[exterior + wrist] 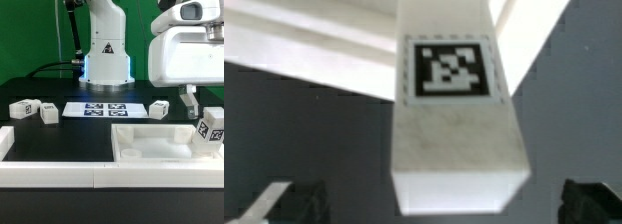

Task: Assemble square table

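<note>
The white square table top (150,140) lies on the dark table at the front right, rim up. A white leg (210,128) with a black-white tag stands tilted in the top's front right corner. My gripper (190,103) hangs above this leg. In the wrist view the same leg (452,110) fills the middle, and its end lies between my two dark fingers (269,203). There is a gap on each side, so the gripper (429,205) is open and holds nothing. Three more tagged legs lie apart: two at the left (22,107) (48,114) and one by the marker board (160,108).
The marker board (95,109) lies flat in front of the robot base (105,50). Long white rails (60,168) border the table's front and left edges. A white surface (295,50) shows behind the leg in the wrist view.
</note>
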